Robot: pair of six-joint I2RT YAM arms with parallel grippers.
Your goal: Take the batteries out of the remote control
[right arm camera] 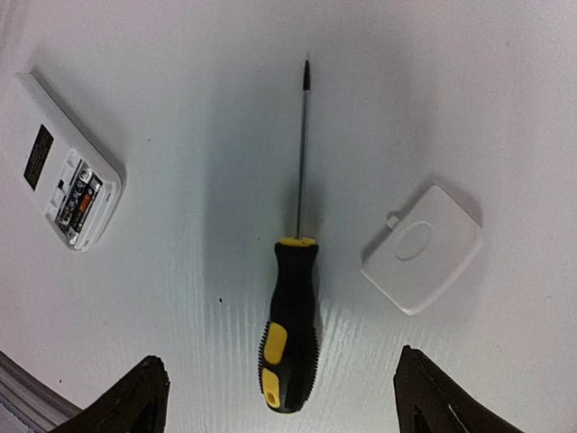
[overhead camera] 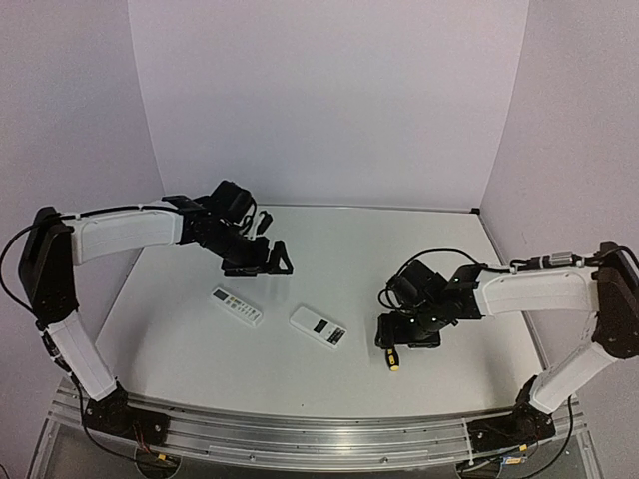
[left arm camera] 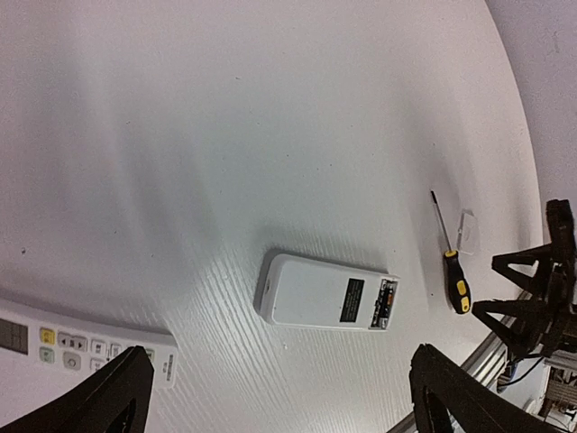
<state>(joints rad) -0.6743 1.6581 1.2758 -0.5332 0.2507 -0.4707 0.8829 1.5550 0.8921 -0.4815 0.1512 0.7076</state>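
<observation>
Left gripper (left arm camera: 281,361) gapes wide and empty, right gripper (right arm camera: 279,361) likewise over the screwdriver (right arm camera: 290,298); we see batteries (right arm camera: 79,200) inside the remote (right arm camera: 41,149), upper left.

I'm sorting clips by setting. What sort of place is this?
Probably a robotics lab bench: a white table boxed in by blank pale walls, with the left arm and right arm bolted to a metal rail at its near edge.
</observation>
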